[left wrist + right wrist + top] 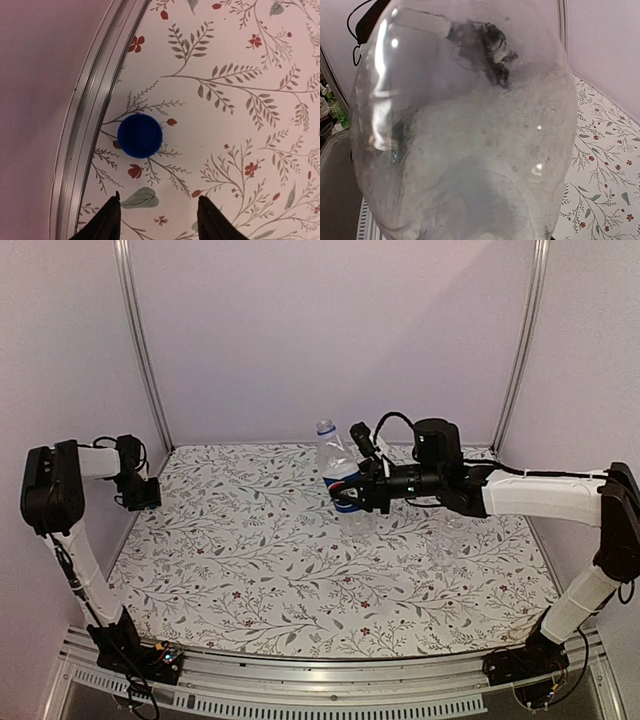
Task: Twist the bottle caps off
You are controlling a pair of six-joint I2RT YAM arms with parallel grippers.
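Observation:
A bright blue bottle cap (140, 136) lies on the floral table cover beside the metal left rail. My left gripper (159, 197) hovers just short of it, open, with nothing between its dark fingertips (111, 215). In the top view this gripper (143, 495) is at the table's far left edge. At mid-table a clear bottle with a blue Pepsi label (338, 472) leans slightly, a blue ring round its neck. My right gripper (350, 495) is shut on it at the label. The bottle's clear wall (470, 140) fills the right wrist view and hides the fingers.
A metal rail (92, 120) and the lilac side wall (35, 100) lie right beside the blue cap. Upright frame posts (145, 350) stand at the back corners. The floral cover (300, 580) stretches from the bottle to the near edge.

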